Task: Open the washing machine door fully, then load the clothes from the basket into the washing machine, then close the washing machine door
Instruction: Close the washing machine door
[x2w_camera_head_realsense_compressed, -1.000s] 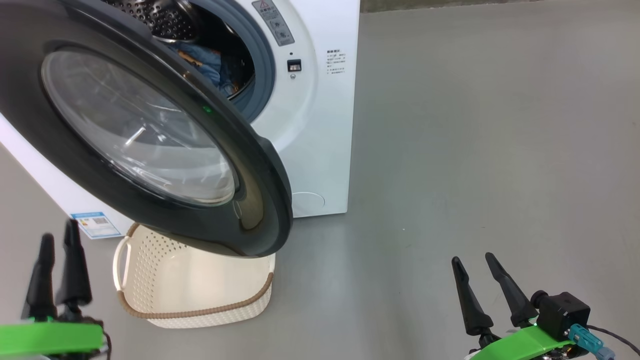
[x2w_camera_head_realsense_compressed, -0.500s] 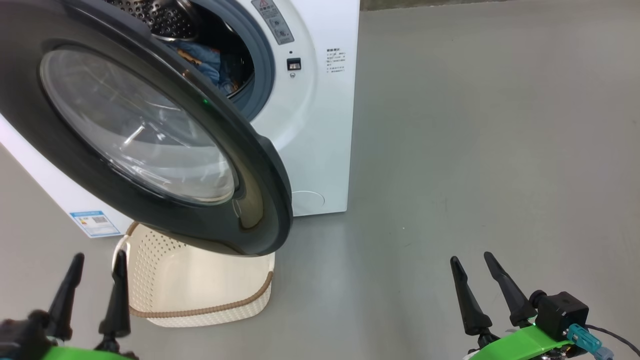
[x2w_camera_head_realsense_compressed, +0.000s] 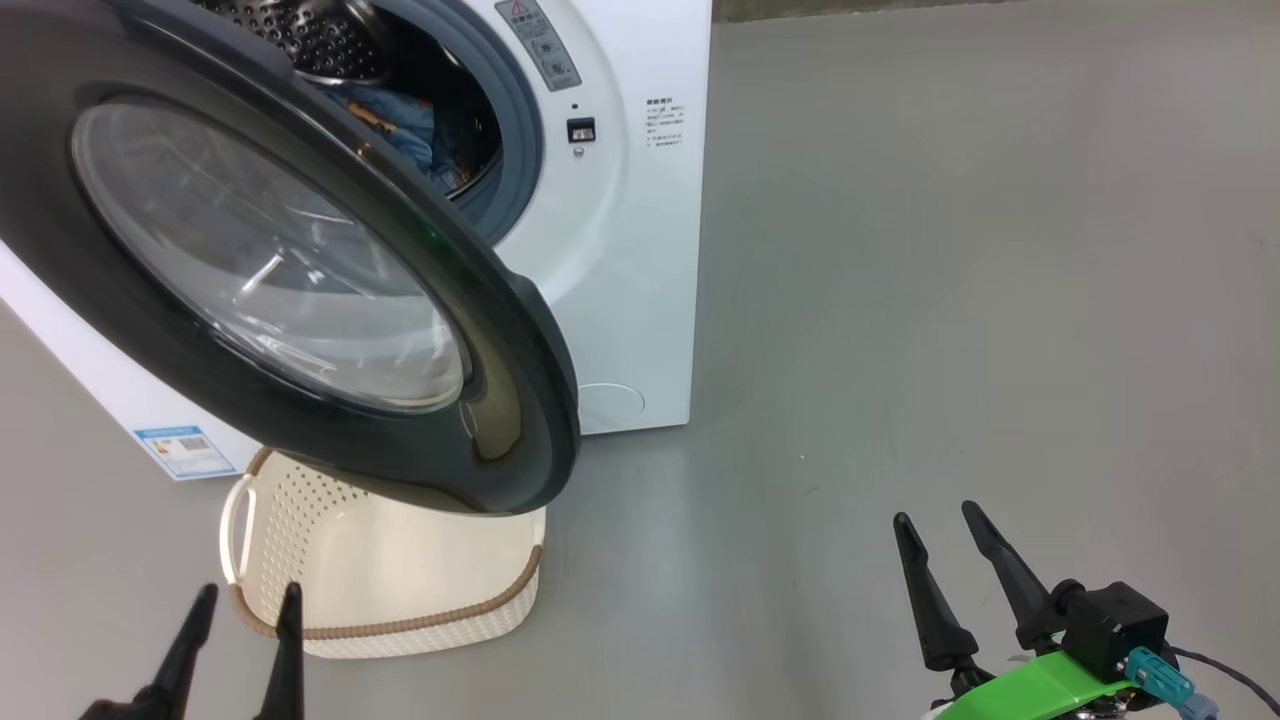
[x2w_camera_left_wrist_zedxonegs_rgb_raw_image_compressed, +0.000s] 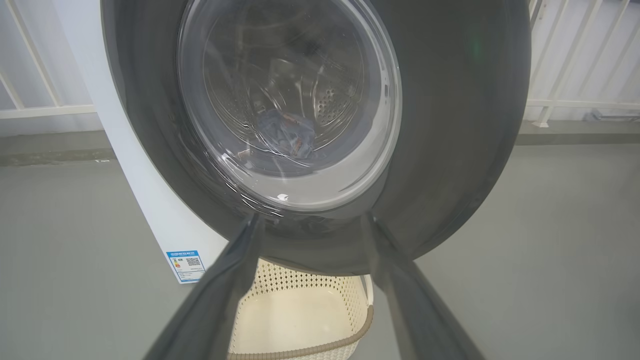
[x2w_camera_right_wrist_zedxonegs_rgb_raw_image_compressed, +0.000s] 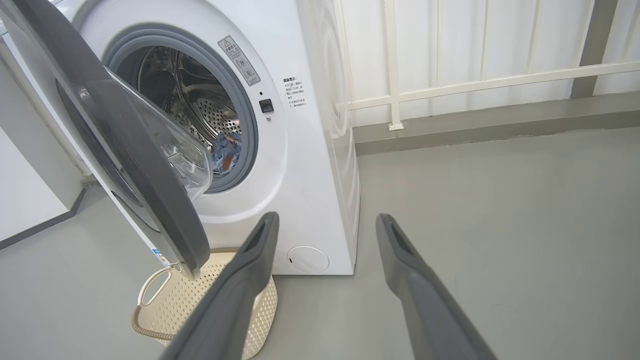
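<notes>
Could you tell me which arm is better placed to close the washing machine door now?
Probably the left: the left gripper is open and points at the outer face of the washing machine door; the right gripper stands off to the side over the floor.

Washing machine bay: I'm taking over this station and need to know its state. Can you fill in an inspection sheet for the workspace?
Surface: grey floor, smooth.
Job's things: washing machine door open, its lower edge over the basket; clothes lie in the drum of the washing machine; basket on the floor in front of the machine, no clothes seen in its visible part.
Clutter: nothing seen.
Claws: left claw open, holding nothing, low near the basket; right claw open, holding nothing, over the floor to the right.
Cables: thin dark cable runs from the camera by the right claw.
Surroundings: white railing behind the machine.
</notes>
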